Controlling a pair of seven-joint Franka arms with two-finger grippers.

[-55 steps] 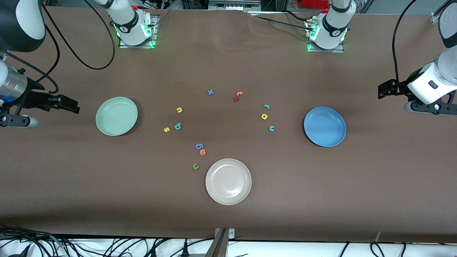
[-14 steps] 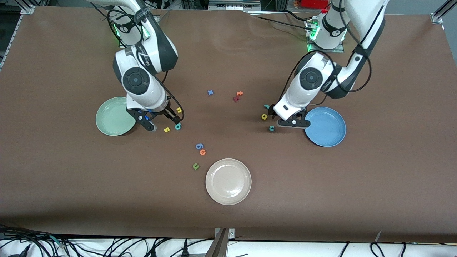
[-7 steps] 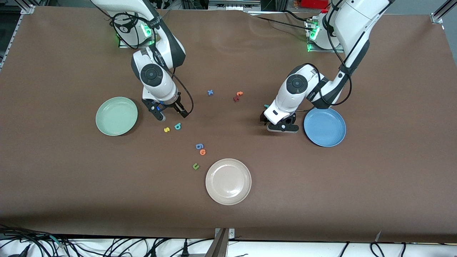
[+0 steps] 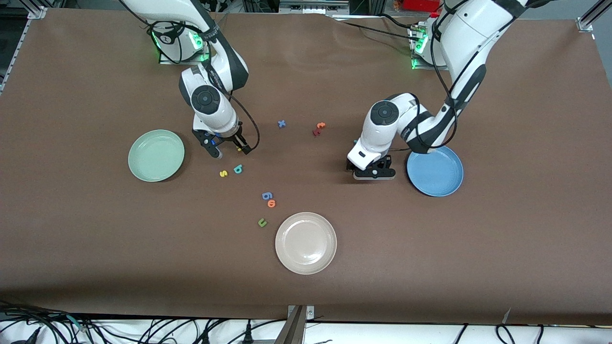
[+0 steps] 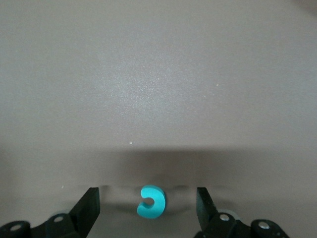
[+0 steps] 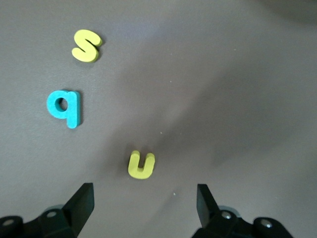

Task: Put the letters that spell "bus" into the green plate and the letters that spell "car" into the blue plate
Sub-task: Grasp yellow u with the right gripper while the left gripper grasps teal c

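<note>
Handling: the foam letters look very light, soft and thin, likely to skid or tip; I would pinch each across its flat outer edges, gently.
Left pincer [image 4: 370, 170]: spread, low over the desk at the blue plate's [image 4: 437, 174] 9 o'clock in the front view.
Teal "c" [image 5: 151, 202]: flat on the desk, centred between the left fingers, touching neither.
Right pincer [image 4: 229, 150]: spread, at the green plate's [image 4: 156, 155] 3 o'clock.
Yellow "u" [image 6: 141, 164]: on the desk between the right fingers, clear of both.
Yellow "s" [image 6: 86, 45], teal "b" [image 6: 64, 108]: near the plate's 4 o'clock, outside the pincer.
Plates: all three empty.
</note>
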